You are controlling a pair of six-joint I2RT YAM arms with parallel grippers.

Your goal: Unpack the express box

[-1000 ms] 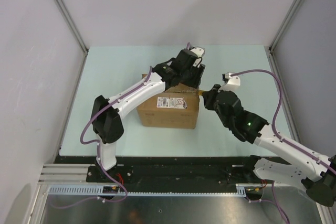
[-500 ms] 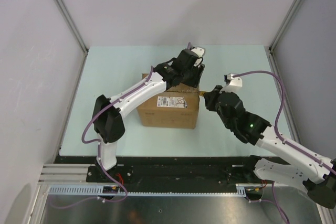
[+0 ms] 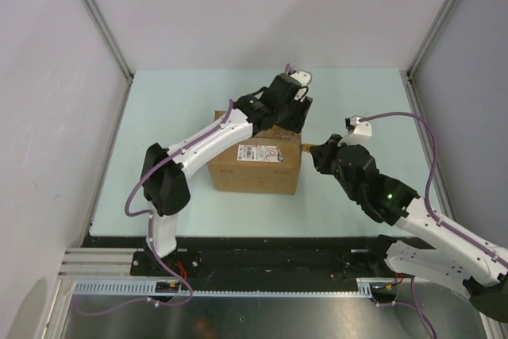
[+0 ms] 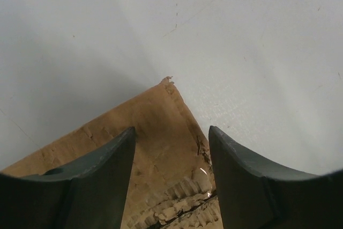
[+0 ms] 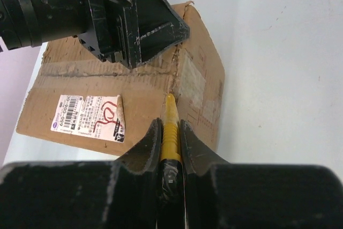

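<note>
Right jaws tight on yellow tool (image 5: 170,124); express box (image 5: 80,79) label (image 5: 90,116) red-marked

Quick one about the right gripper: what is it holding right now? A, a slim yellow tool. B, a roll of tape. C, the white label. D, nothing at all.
A: in the right wrist view the right gripper is clamped on a slim yellow tool, with the tool's tip pointing at the taped edge of the box.

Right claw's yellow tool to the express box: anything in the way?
Nothing visible. The yellow tool in the right claw has its tip at the right top edge of the express box; the left claw hangs over the far corner, past it.
</note>
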